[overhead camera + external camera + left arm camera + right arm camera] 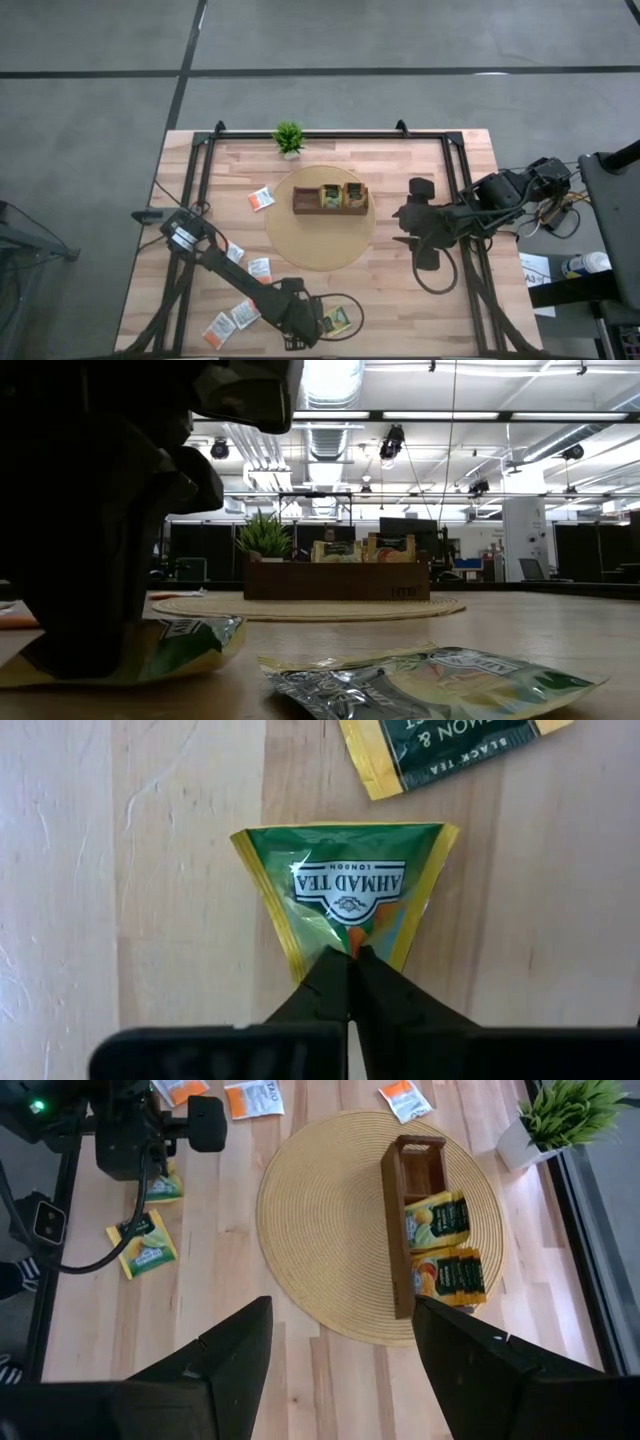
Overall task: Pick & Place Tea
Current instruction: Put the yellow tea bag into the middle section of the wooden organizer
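Our left gripper [350, 958] pinches a green-and-yellow paper tea sachet [345, 895].
It's near the table's [400, 300] front edge; our right gripper [340, 1340] waits wide.

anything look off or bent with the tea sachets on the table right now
Yes: the green-and-yellow paper tea sachet pinched in the left gripper is puckered, its sides pulled in toward the shut fingertips. The other flat sachet beside it lies askew but uncreased.

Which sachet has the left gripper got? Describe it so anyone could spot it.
Start at the round woven mat, then go to the table's near edge below it, where the left gripper is shut on a green-and-yellow sachet. Its twin lies loose beside it; the other nearby sachets are white-and-orange.
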